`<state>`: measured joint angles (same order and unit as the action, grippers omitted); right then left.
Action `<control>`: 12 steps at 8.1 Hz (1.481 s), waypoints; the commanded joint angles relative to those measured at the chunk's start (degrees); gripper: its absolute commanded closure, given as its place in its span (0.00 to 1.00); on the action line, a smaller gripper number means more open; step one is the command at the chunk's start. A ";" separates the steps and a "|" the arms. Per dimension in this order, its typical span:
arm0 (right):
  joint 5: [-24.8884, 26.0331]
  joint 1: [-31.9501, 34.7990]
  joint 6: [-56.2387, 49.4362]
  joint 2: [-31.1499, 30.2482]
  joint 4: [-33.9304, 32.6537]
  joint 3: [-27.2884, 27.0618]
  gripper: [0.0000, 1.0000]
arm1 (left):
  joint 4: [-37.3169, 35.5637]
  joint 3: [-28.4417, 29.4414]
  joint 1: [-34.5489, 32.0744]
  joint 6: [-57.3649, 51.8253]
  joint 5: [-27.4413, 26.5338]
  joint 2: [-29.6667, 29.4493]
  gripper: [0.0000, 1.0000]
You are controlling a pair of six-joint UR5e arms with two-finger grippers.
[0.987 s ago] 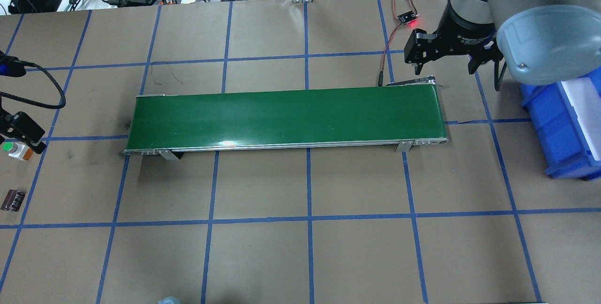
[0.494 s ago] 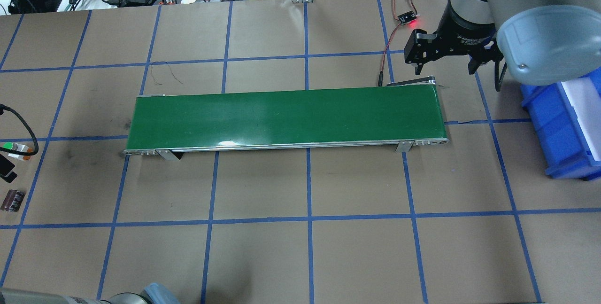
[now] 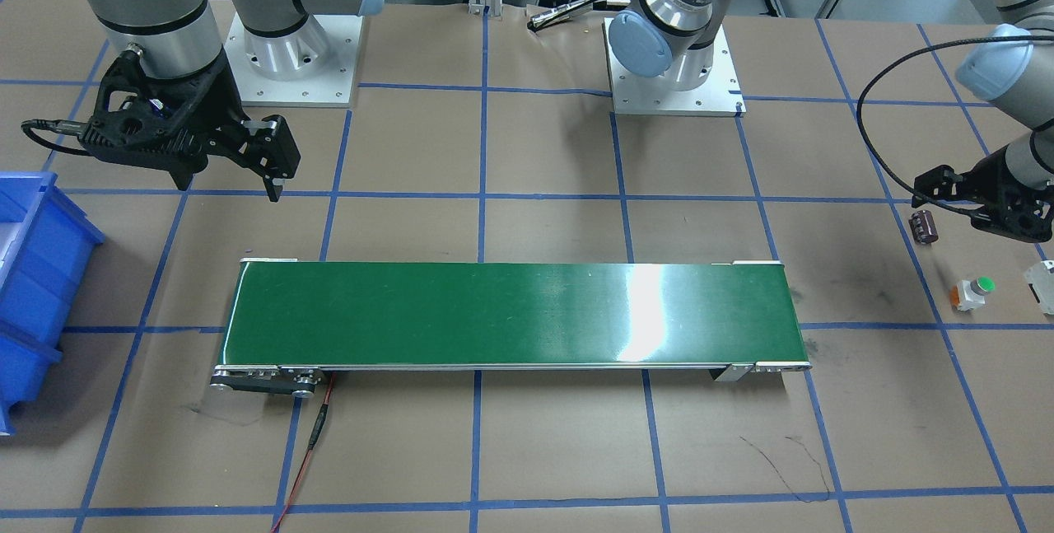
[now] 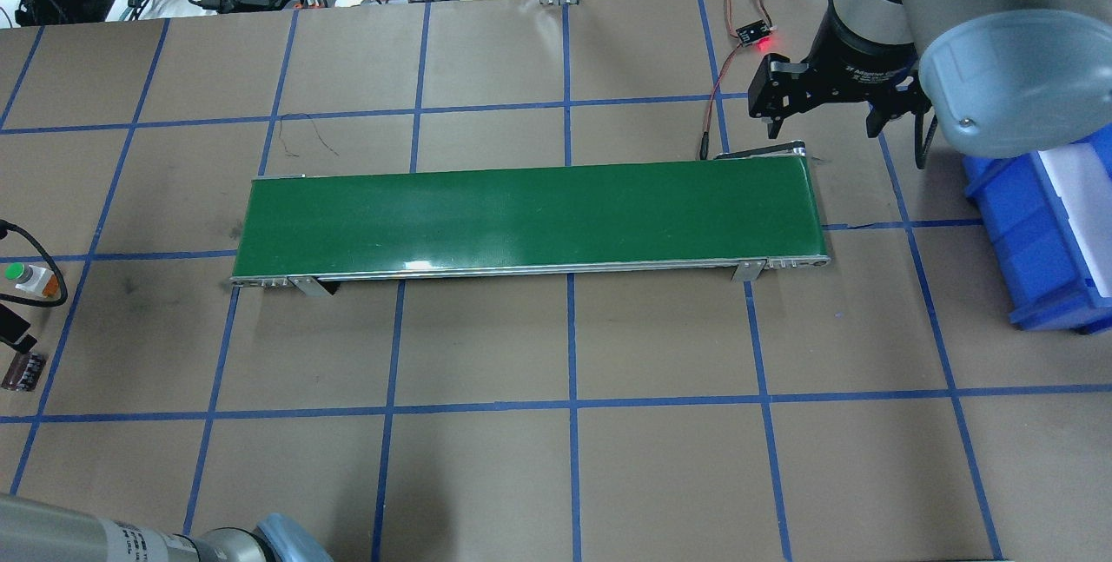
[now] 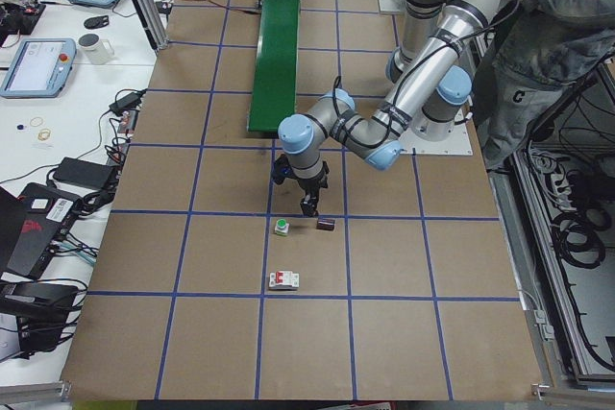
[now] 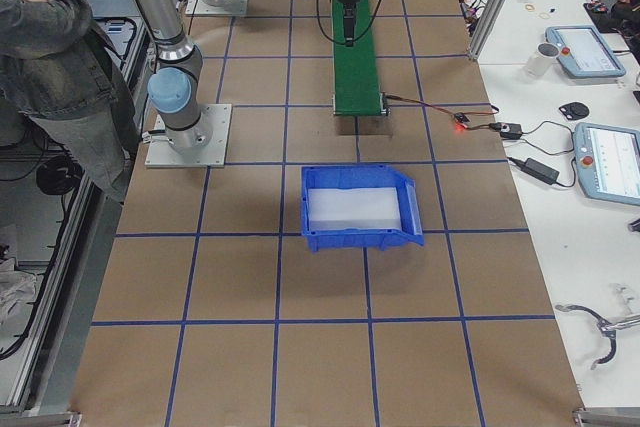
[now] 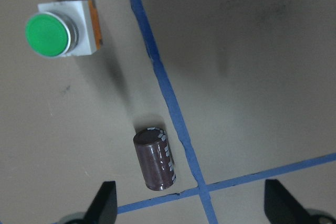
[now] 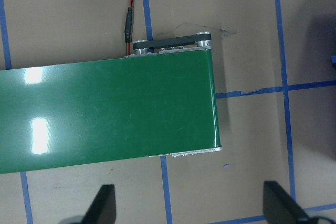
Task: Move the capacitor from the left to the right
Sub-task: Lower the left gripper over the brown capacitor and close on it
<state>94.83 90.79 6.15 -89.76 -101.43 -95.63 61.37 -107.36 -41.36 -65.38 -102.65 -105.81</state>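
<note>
Seeing capacitor (image 7: 155,158) lying on its side on the table (image 7: 262,51), just beside a blue tape crossing (image 7: 202,187), well apart from the green belt (image 4: 530,214). Reading left gripper (image 7: 191,205) as hanging above it, jaws wide, empty; capacitor sitting off-centre, nearer the wrist view's left finger. Noting right gripper (image 8: 191,205) likewise wide, empty, over the belt end.

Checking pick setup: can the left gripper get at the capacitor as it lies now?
Probably yes. The left gripper hangs open nearly over the capacitor, which lies on its side with nothing covering it; the green button stands well apart.
</note>
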 commanded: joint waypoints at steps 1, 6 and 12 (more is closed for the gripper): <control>0.00 0.00 0.00 -0.07 0.00 0.00 0.00 | -3.17 -0.39 3.12 0.77 3.07 -2.11 0.00; 0.00 0.09 0.00 -0.07 0.00 0.00 0.00 | -6.96 -2.85 3.74 4.56 3.24 -3.43 0.02; 0.00 0.00 -0.09 -0.07 0.00 -0.09 0.00 | -11.28 -5.14 6.55 4.21 5.35 -6.42 0.07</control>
<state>94.89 90.80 6.04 -89.77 -101.43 -95.66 50.22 -111.50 -34.95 -60.97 -97.36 -112.12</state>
